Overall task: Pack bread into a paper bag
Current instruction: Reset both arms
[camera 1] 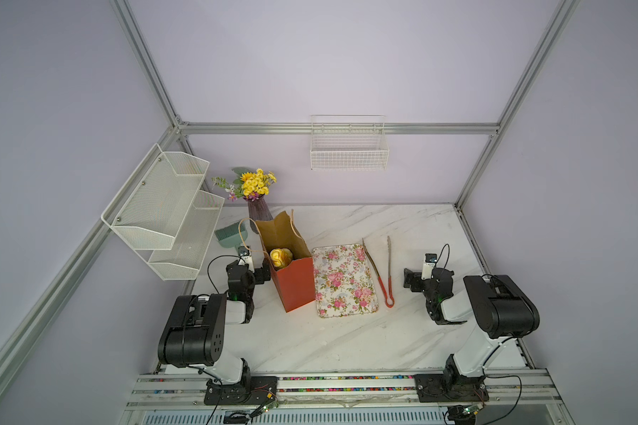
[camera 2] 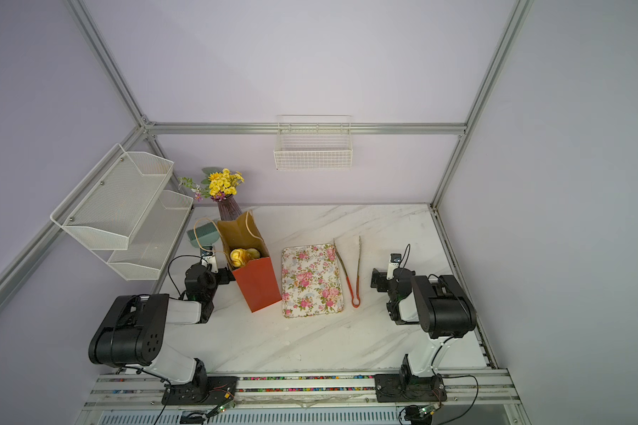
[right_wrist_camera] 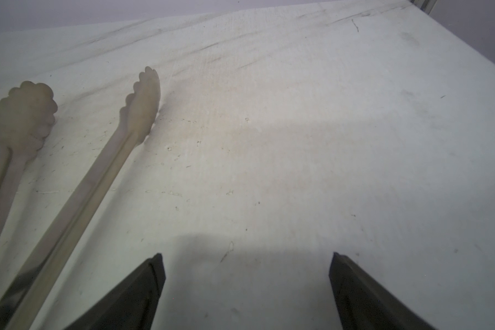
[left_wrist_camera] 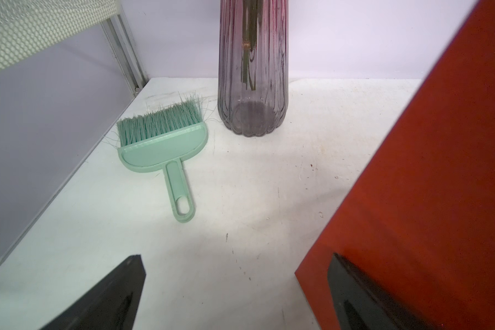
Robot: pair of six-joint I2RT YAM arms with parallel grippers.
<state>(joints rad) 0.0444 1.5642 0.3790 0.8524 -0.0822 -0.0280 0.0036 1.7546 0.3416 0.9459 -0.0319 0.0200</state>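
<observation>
Bread [camera 1: 281, 257] inside paper bag [camera 1: 295, 287]; left tool [left_wrist_camera: 235, 257] beside bag, right tool [right_wrist_camera: 246, 254] apart, both wide, empty.

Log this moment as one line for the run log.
bread: in paper bag | tray: no bread | tongs: on table | left gripper: open, by paper bag | right gripper: open, empty

Both top views look steeply down from high over the front edge toward the back wall, far enough off to hold the whole tabletop [camera 1: 347, 338] and both arms. They show almost the same scene, shifted slightly sideways. The left wrist camera sits low behind the left claw [left_wrist_camera: 235, 257], close to the brush [left_wrist_camera: 160, 148], vase [left_wrist_camera: 252, 85] and paper bag [left_wrist_camera: 426, 185], which the top views share. The right wrist camera, behind the right claw [right_wrist_camera: 246, 254], skims the tabletop beside the tongs [right_wrist_camera: 97, 177].
</observation>
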